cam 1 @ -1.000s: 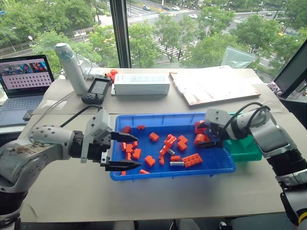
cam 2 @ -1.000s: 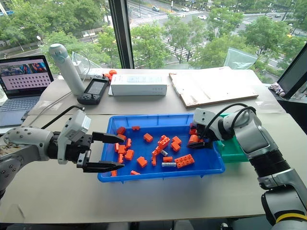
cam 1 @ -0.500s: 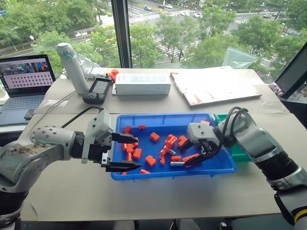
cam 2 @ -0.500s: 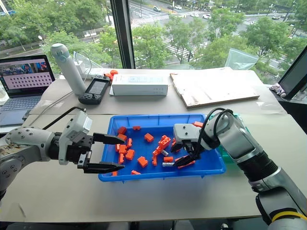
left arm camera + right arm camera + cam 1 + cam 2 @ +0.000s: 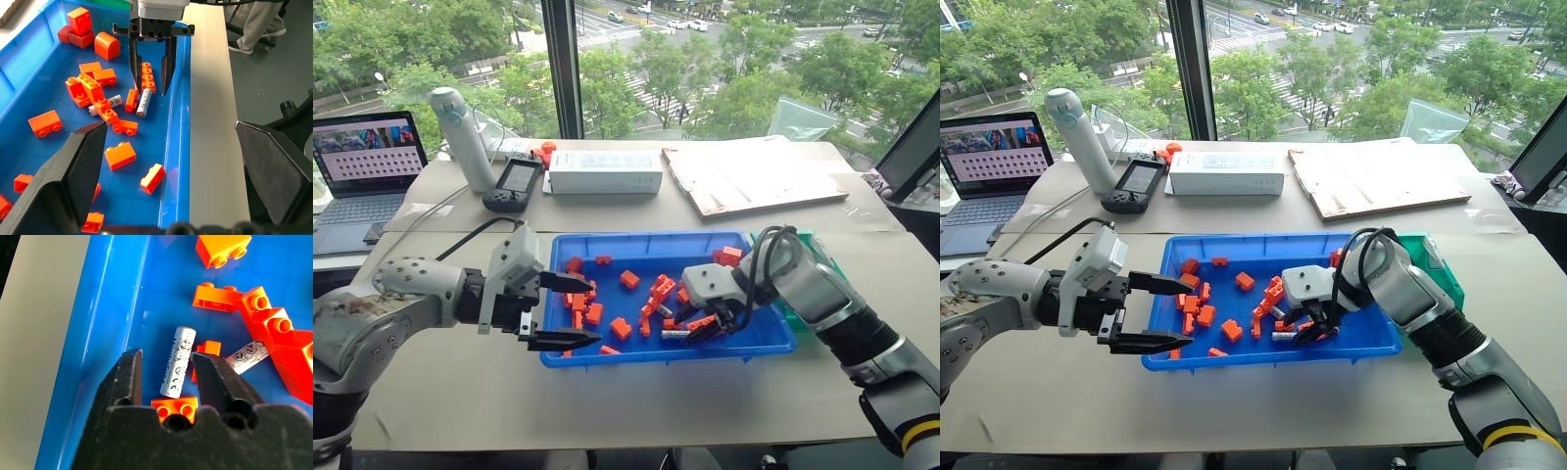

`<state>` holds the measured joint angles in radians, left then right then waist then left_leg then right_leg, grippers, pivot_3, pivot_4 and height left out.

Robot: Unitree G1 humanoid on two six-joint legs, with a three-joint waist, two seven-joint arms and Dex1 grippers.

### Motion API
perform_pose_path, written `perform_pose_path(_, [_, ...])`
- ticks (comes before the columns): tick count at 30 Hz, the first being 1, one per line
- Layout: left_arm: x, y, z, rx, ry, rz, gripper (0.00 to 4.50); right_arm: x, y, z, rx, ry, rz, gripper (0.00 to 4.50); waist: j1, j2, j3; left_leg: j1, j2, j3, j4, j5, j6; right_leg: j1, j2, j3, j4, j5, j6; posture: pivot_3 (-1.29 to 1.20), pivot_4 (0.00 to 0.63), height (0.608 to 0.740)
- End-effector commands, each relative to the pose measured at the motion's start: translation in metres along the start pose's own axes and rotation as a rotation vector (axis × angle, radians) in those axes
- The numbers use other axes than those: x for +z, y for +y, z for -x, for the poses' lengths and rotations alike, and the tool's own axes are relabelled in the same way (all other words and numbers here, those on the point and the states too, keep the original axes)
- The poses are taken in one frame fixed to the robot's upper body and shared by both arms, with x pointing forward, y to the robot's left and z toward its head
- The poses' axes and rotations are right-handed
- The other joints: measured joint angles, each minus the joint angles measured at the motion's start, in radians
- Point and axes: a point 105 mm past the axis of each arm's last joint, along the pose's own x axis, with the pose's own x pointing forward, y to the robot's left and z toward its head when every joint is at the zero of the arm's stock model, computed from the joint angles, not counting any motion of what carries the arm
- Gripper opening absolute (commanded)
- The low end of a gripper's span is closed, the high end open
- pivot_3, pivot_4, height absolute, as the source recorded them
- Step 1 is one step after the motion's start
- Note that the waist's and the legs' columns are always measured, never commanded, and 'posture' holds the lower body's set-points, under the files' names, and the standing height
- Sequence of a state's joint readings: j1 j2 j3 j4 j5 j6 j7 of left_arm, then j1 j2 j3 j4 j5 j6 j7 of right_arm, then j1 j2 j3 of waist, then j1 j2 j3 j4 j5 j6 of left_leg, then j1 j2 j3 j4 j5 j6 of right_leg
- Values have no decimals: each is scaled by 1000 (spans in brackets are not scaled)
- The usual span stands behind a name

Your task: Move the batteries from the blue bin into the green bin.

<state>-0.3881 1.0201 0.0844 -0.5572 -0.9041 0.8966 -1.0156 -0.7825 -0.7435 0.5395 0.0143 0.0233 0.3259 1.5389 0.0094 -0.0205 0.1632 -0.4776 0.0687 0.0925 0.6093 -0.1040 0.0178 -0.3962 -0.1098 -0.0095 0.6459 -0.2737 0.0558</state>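
The blue bin [image 5: 646, 238] sits mid-table and holds many orange bricks [image 5: 621, 328] and two batteries. One battery [image 5: 179, 361] lies near the bin's front wall. My right gripper [image 5: 168, 357] is lowered over it, fingers narrowed but apart, one on each side and not clamped. From the left wrist view the right gripper [image 5: 150, 92] hangs just above that battery [image 5: 145, 102]. The second battery [image 5: 108, 104] lies a little further left among the bricks. My left gripper [image 5: 592, 311] hovers open and empty over the bin's left end. The green bin [image 5: 1430, 259] stands against the blue bin's right end, partly hidden by my right arm.
Behind the bins lie a white box [image 5: 605, 171], a black handheld device [image 5: 514, 183], a tall white bottle [image 5: 462, 137] and a flat board [image 5: 754, 176]. A laptop [image 5: 362, 162] stands at the far left. Bare tabletop runs along the front edge.
My right gripper swung from the bin's right end, near the green bin, left and down to the front battery, and its fingers narrowed. The left arm stayed still.
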Motion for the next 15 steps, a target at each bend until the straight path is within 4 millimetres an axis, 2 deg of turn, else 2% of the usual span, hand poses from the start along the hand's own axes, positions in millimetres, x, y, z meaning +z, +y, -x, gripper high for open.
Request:
perform_pose_path(1, [6,-4,3,5,2,-39,4500,1,-2,0,-2,19,35,273,0,0,0,0,0,0,0,0,0,0,0,0,0,0,0,0,150,740])
perform_pose_path(2, [6,-4,3,6,2,-39,4500,-2,-3,-2,-5,27,30,23,0,0,0,0,0,0,0,0,0,0,0,0,0,0,0,0,150,740])
perform_pose_path(8, [5,-5,4,8,4,-38,4500,-10,-7,-8,-17,50,21,23,0,0,0,0,0,0,0,0,0,0,0,0,0,0,0,0,150,740])
perform_pose_path(14, [5,-6,5,10,4,-36,4500,8,-14,5,-44,-29,-21,23,0,0,0,0,0,0,0,0,0,0,0,0,0,0,0,0,150,740])
perform_pose_path(15, [5,-6,5,10,5,-36,4500,10,-16,7,-53,-33,-16,594,0,0,0,0,0,0,0,0,0,0,0,0,0,0,0,0,150,740])
